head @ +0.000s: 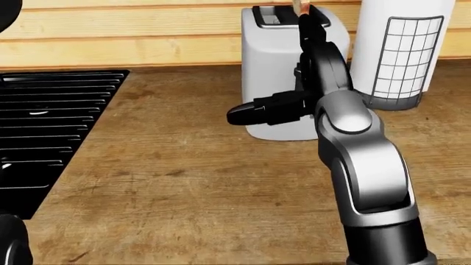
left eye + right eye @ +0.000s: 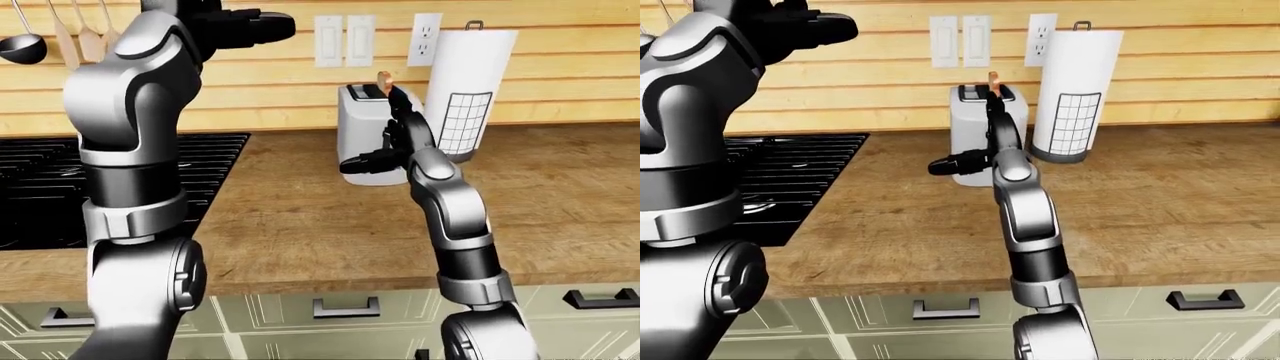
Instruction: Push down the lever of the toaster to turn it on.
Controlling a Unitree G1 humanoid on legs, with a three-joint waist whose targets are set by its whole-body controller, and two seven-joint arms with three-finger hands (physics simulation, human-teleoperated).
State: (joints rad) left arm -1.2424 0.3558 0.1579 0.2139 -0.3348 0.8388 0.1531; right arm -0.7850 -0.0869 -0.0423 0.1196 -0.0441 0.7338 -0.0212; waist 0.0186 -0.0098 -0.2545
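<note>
White, boxy toaster (image 1: 276, 72) stands on the wooden counter (image 1: 169, 182) at the head view's 12 o'clock, by the wall. My right hand (image 1: 294, 83) covers its face; fingers spread, one pointing to 9 o'clock.

Even, bright, diffuse light across all three renders; no visible source. No visible shadow at the toaster (image 1: 283, 66) base. Glossy highlights on the right arm's (image 1: 360, 160) silver shell. Stove grate (image 1: 51, 132) at 9 o'clock renders near-black. Sharp throughout; no blur, no edge distortion.
</note>
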